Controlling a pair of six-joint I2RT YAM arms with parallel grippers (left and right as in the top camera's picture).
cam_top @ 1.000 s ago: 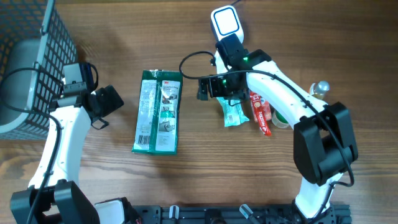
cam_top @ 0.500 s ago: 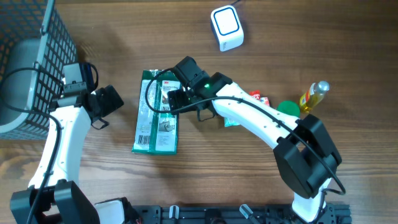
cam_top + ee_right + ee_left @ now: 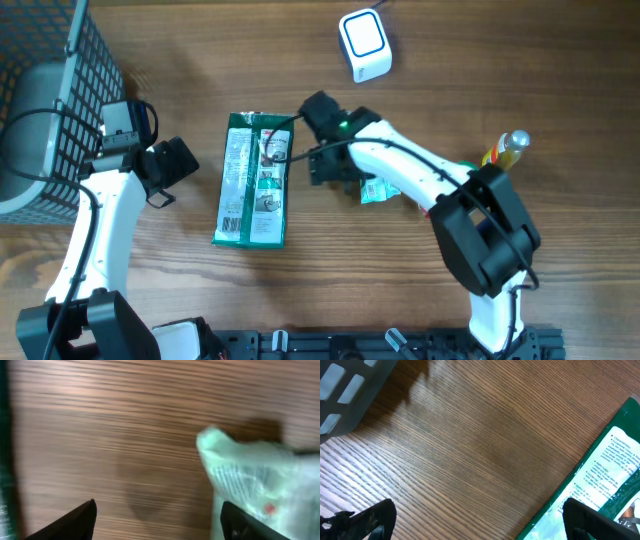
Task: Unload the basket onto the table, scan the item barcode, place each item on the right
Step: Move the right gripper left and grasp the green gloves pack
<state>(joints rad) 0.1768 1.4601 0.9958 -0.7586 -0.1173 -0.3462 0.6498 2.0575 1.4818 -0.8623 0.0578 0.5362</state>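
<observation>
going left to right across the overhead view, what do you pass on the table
wire basket → left claw → green package → white scanner → yellow bottle

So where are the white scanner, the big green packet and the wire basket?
white scanner [image 3: 364, 45], overhead view, its top face.
green packet [image 3: 252, 190], overhead view, its middle.
wire basket [image 3: 95, 60], overhead view, its mesh wall.

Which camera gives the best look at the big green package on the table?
Overhead: the whole green package lies flat there, printing up. The left wrist view catches only one corner at its right edge; the right wrist view is blurred, showing at most a green sliver.
</observation>
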